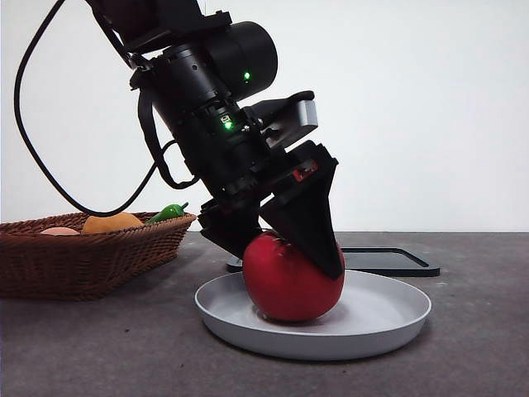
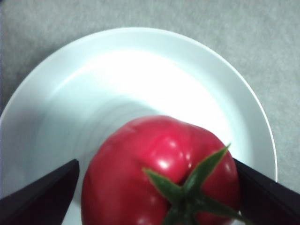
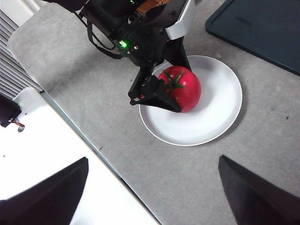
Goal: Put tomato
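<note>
Tomato [image 1: 291, 281] seated on white plate [image 1: 388, 318], between jaws of left gripper [image 1: 285, 248] open around its flanks; remaining: retract; right gripper [image 3: 152, 187] spread wide, well apart.

Wicker basket [image 1: 91, 265] holding orange fruit [image 1: 111, 222] and green pepper [image 1: 168, 212], white plate [image 1: 388, 318] beside, dark tray [image 1: 397, 261] behind.

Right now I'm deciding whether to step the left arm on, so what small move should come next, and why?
Probably lift the left gripper away. The tomato already sits on the white plate, its underside on the plate's floor in the front view, with the jaws open around its sides. The right gripper waits open, high above the table.
</note>
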Controlling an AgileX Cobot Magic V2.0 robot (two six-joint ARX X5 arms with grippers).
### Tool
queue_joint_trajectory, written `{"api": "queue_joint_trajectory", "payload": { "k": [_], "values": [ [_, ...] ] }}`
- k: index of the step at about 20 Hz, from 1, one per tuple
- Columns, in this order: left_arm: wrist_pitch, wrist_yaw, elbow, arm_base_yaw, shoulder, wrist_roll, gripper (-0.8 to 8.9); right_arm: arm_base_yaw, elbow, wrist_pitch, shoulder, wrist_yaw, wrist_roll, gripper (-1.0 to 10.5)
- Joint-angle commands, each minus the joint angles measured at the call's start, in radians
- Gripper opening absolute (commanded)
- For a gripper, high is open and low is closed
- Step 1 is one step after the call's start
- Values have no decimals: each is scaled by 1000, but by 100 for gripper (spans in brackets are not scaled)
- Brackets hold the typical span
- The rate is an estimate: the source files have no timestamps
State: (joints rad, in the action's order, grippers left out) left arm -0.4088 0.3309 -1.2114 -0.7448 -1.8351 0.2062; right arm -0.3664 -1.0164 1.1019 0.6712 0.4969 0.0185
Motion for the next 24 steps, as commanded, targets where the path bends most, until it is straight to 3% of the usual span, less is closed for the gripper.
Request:
{"api": "queue_joint_trajectory", "payload": {
  "k": [1,6,8,14,19,24],
  "values": [
    [2,-1,-38,-8,-2,-16,509,-5,-19,-9,7,-1,-7,442],
    [-3,-2,-48,-2,51,-32,513,-5,-19,-8,7,0,-7,442],
    [-19,-2,-51,-2,68,-32,569,-5,-19,-8,7,0,-7,442],
    [-48,-2,-52,32,198,-61,563,-5,-19,-9,8,0,-6,442],
    [-72,-2,-52,120,386,-126,558,-5,-19,-11,8,-1,-6,442],
    [-273,0,-52,258,535,-119,558,-5,-19,-41,30,0,-7,442]
  ]
}}
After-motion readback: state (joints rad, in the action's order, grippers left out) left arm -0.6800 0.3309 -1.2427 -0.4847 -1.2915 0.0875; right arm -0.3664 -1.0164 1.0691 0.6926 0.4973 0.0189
